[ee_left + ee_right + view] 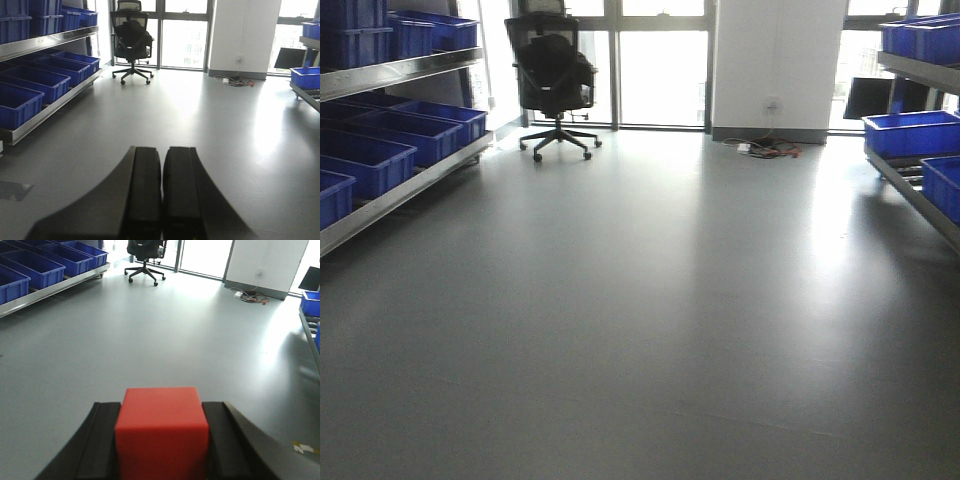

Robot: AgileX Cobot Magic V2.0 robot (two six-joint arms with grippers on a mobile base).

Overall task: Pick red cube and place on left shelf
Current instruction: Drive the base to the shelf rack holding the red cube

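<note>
The red cube (161,432) fills the bottom of the right wrist view, clamped between the two black fingers of my right gripper (161,410), which is shut on it above the grey floor. My left gripper (162,152) is shut with nothing in it, its black fingers pressed together. The left shelf (395,195) is a silver steel rack along the left wall, lined with deep-blue crates (365,160). That left shelf (45,112) also shows in the left wrist view, and the left shelf (50,290) appears far off at the upper left of the right wrist view.
A black office chair (555,80) stands by the windows at the back left. Cables (765,148) lie on the floor by a white pillar. Another rack (920,190) with blue crates (915,133) lines the right wall. Grey floor (650,300) spreads between.
</note>
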